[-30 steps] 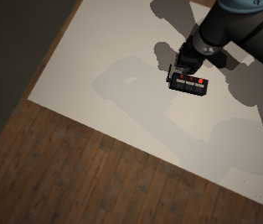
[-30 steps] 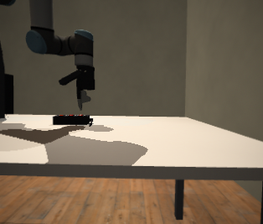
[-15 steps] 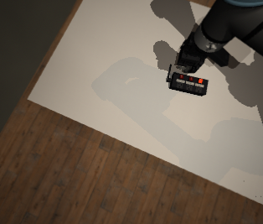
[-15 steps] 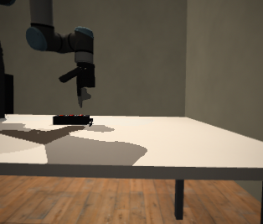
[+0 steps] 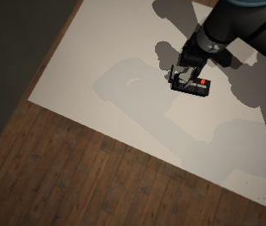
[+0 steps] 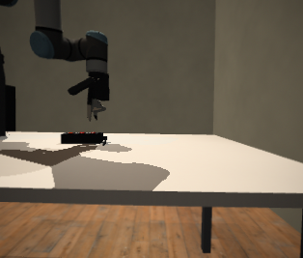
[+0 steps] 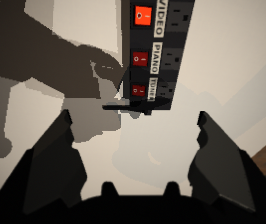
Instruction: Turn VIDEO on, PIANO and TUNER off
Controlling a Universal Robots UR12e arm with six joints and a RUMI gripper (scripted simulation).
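The black power strip [image 5: 200,93] [image 6: 82,138] [image 7: 126,47] lies on the table with its switches facing up. The VIDEO switch [image 7: 143,15] [image 5: 202,81] is lit bright orange. The PIANO switch [image 7: 140,59] and the TUNER switch [image 7: 138,90] are dark red and unlit. My gripper [image 7: 135,111] [image 6: 95,118] is open and empty. It hangs above the strip's TUNER end, clear of it in the exterior view. In the top view the hand and fingers partly hide that end of the strip.
A thin black bar [image 7: 116,107] sticks out sideways at the TUNER end of the strip. The white table [image 5: 67,81] [image 6: 231,170] carries the strip, and shadows of the arm fall across it. The table's near edge [image 6: 173,197] shows in the exterior view.
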